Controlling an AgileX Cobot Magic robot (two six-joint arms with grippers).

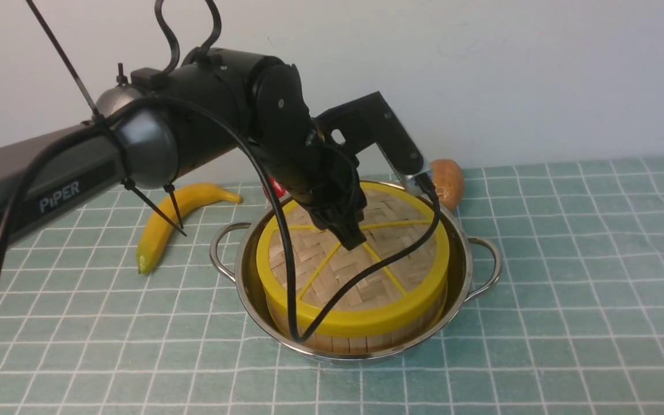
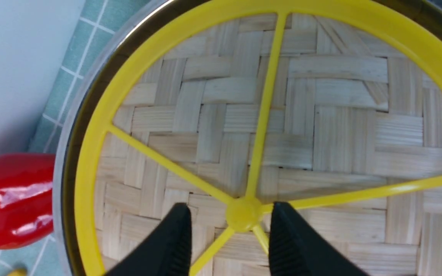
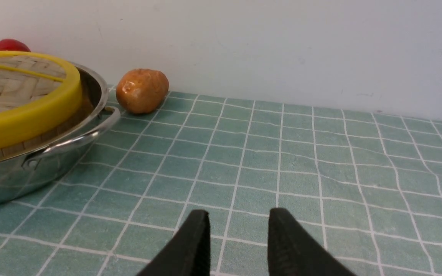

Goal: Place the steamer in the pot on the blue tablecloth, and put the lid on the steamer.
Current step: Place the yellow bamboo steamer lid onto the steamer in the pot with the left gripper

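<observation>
both jobs look done. the steamer (image 1: pixel 361 337) sits inside the pot (image 1: pixel 460 259) on the blue tablecloth (image 1: pixel 568 288), and the lid (image 1: pixel 366 320) lies flat on top of it. the left gripper (image 2: pixel 229 222) hangs over the lid's little knob with its jaws apart, one each side, not squeezing. the right gripper (image 3: pixel 238 234) is off to the side, jaws apart, holding nothing. all that's left is lifting the left arm away.

Left arm (image 1: pixel 193 127): black and grey housings, white "PIPER" lettering, black cables secured by cable ties; black ribbed claw fingers (image 2: pixel 175 245).
</observation>
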